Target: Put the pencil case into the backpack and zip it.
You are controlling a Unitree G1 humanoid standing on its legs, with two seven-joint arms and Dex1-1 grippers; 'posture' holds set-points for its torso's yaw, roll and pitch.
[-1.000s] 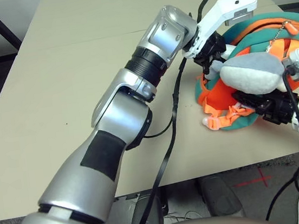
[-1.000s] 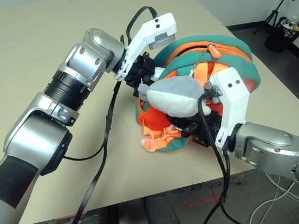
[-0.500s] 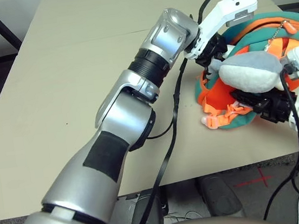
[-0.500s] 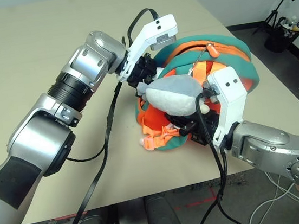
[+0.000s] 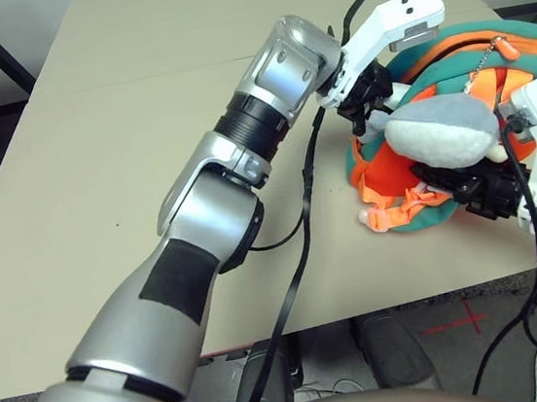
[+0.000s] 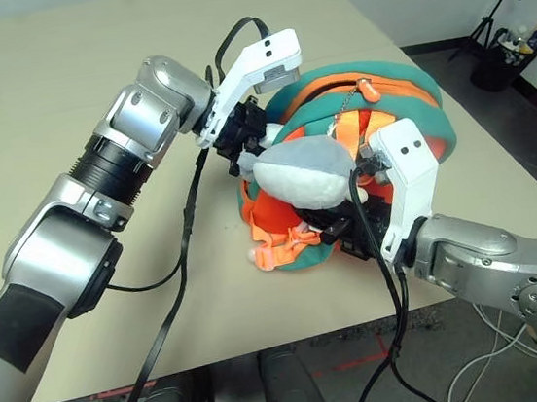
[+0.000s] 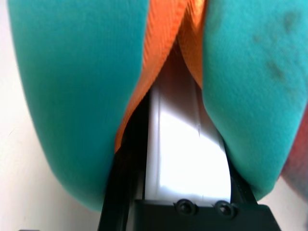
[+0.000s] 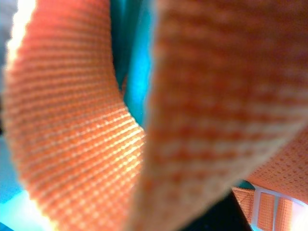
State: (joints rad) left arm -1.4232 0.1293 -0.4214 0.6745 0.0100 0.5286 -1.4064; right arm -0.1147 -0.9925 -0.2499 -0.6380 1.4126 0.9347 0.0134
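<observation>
Holding the pencil case point(image 7: 185, 144) between its black fingers, the left gripper point(image 6: 242, 143) reaches across from the left side of the backpack point(image 6: 412, 95) and has the white case nosed into the gap between the teal lips, with orange lining folding over its far end; the near end, against the gripper, is not yet inside. The grip on the case's near end judged sensible, since it leaves the leading end free to slide into the opening. The backpack lies on the beige table point(image 5: 94, 134) near its right edge, front side up, the grey-and-white plush figure point(image 6: 304, 172) bulging on top and the orange straps point(image 6: 279, 244) spilling toward the table's near edge. The right gripper point(image 6: 351, 230) sits low at the pack's near side, under the plush, its fingers pressed together with orange webbing point(image 8: 72, 120) right against its camera; it appears to be pinning the bag by a strap so it cannot slide away while the case is pushed in. The zip pull point(image 6: 370, 90) dangles on its chain over the top seam, so the closing step remains.
</observation>
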